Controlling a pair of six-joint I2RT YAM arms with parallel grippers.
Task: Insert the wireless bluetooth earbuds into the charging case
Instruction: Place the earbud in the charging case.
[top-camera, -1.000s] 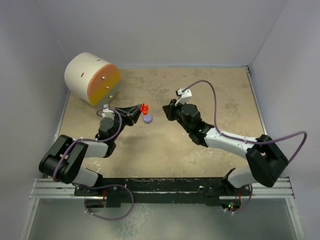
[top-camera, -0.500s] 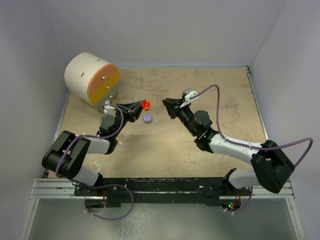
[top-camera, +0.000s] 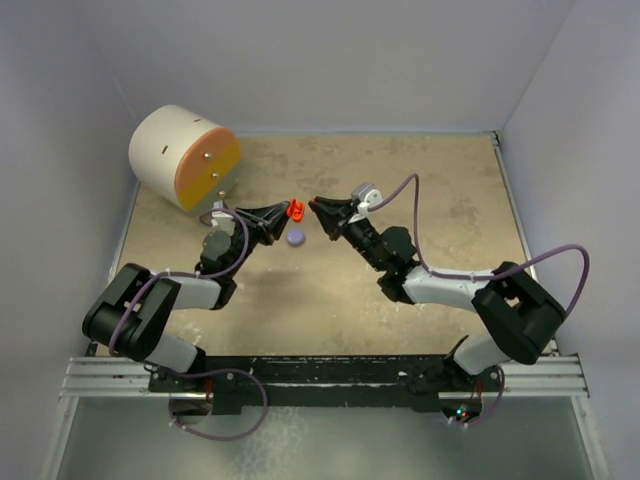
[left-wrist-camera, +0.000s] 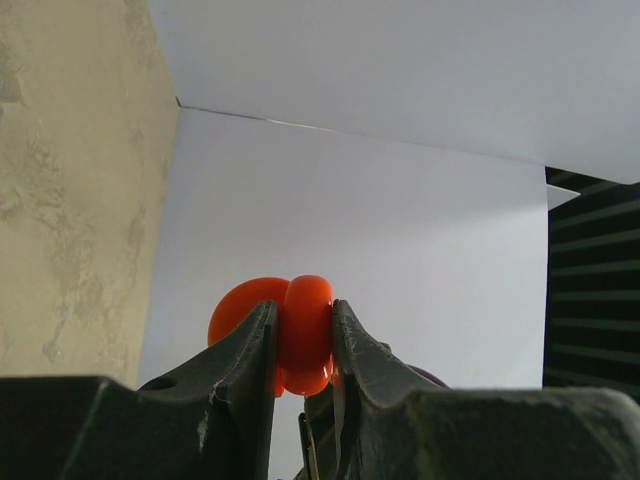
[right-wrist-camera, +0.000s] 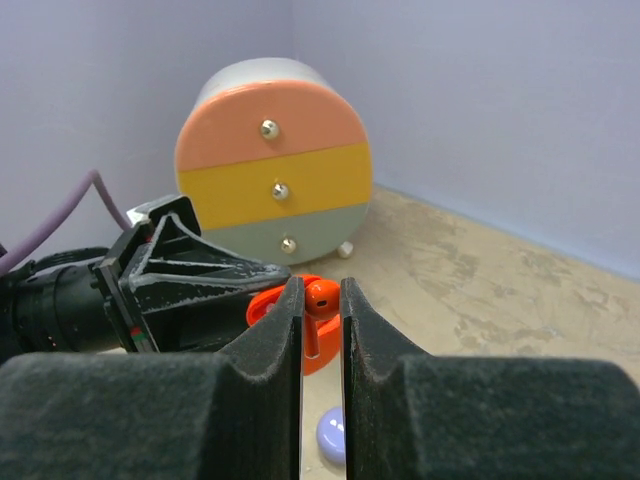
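Counter: I'm looking at a beige, mottled stone-look counter (top-camera: 430, 190) that fills the middle of the overhead frame, with darker blotches scattered over it.
Upper left: a drum-shaped drawer unit (top-camera: 185, 158) stands on the counter close to the back-left corner. It has a cream body, and its round face is turned toward the lower right.
Drawer face: banded orange, yellow and pale green, with one small metal knob on each band. In my right wrist view a small pale foot shows under it.
Centre-left: a lavender disc (top-camera: 296, 237) lies flat on the counter, to the lower right of the drawer unit and well apart from it.
Bottom edge: a metal mounting rail (top-camera: 320, 375) runs along the near side.
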